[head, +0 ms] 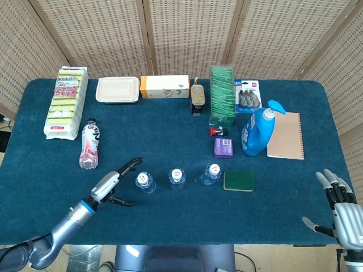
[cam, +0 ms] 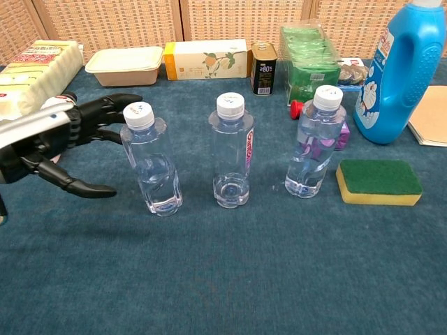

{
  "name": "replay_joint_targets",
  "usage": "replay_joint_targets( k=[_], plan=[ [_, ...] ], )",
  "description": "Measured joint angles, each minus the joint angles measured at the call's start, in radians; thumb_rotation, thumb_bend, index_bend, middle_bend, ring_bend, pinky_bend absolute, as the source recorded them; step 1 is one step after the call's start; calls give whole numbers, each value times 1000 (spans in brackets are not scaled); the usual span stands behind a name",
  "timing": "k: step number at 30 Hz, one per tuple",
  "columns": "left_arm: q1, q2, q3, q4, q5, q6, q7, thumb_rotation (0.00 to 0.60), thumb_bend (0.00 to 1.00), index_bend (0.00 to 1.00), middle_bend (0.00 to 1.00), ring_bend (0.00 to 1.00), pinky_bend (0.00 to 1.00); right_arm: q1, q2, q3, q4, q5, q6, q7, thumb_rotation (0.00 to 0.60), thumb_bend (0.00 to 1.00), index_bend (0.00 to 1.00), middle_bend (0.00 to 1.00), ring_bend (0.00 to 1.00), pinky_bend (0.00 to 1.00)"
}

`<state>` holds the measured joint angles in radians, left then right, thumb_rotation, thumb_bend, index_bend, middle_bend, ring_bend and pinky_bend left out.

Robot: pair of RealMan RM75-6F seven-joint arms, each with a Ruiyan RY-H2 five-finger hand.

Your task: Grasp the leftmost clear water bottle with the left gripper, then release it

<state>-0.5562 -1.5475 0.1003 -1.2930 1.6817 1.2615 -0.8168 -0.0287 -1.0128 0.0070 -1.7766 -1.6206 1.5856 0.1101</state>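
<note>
Three clear water bottles with white caps stand in a row near the table's front. The leftmost bottle (head: 144,182) (cam: 151,160) stands upright by itself. My left hand (head: 113,185) (cam: 61,143) hangs just to its left with fingers spread, a small gap away from it and holding nothing. The middle bottle (cam: 231,151) and the right bottle (cam: 315,142) stand apart from it. My right hand (head: 339,205) hovers open at the table's front right corner, far from the bottles.
A pink-labelled bottle (head: 89,144) lies behind my left hand. A green sponge (cam: 378,182), blue detergent bottle (cam: 398,70), notebook (head: 286,135), purple box (head: 223,147), green packets (head: 222,94), can (head: 197,96), cardboard box (head: 164,86), food container (head: 117,89) and sponge pack (head: 66,102) occupy the rest.
</note>
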Motion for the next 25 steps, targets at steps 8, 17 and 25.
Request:
replay_joint_targets(
  k=[8,17,25],
  plan=[
    [54,149,21,-62,15,96,59,600,88,0,0,0,101,0,-4,-3,-4,-8,1,-18,600,31,0,0,0,0],
    [209,343,35,-143,-39,253,326,600,88,0,0,0,80,-2,-13,9,-3,14,8,-43,600,30,0,0,0,0],
    [392,436,37,-166,-94,421,463,600,88,0,0,0,79,-15,-49,59,14,91,53,-142,600,34,14,0,0,0]
  ],
)
